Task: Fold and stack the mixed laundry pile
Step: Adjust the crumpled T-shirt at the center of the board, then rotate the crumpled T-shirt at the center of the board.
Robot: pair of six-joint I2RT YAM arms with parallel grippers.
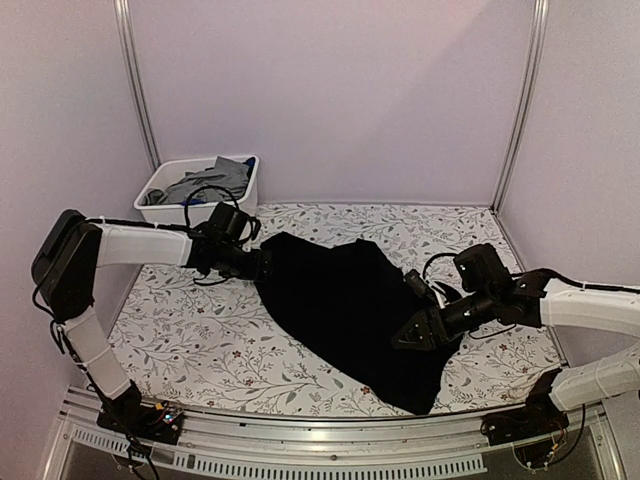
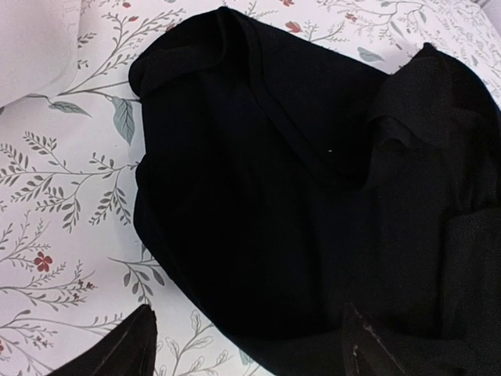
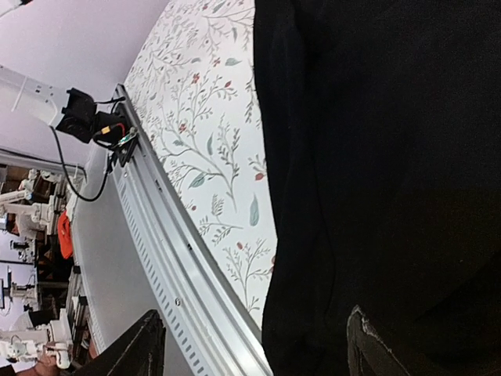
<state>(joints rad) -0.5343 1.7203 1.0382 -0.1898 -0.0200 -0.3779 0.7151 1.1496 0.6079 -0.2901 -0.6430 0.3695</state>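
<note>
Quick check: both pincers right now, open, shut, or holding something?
Left pincer: open over the black T-shirt, nothing held.
Right pincer: open over the same shirt, nothing held.

**Supervisor:** State of the claw?

**Arm:** My right claw has its fingers spread wide. One tip hangs over the black garment. The other is inside the table's edge.

**Supervisor:** What lies ahead of it?

**Arm:** Ahead of the first tip, the garment fills the view, with a crease running away from me. Beside it is the flowered table cover. The metal rail runs on ahead of the other tip. At the rail's far end is a black bracket with red and black wires.
</note>
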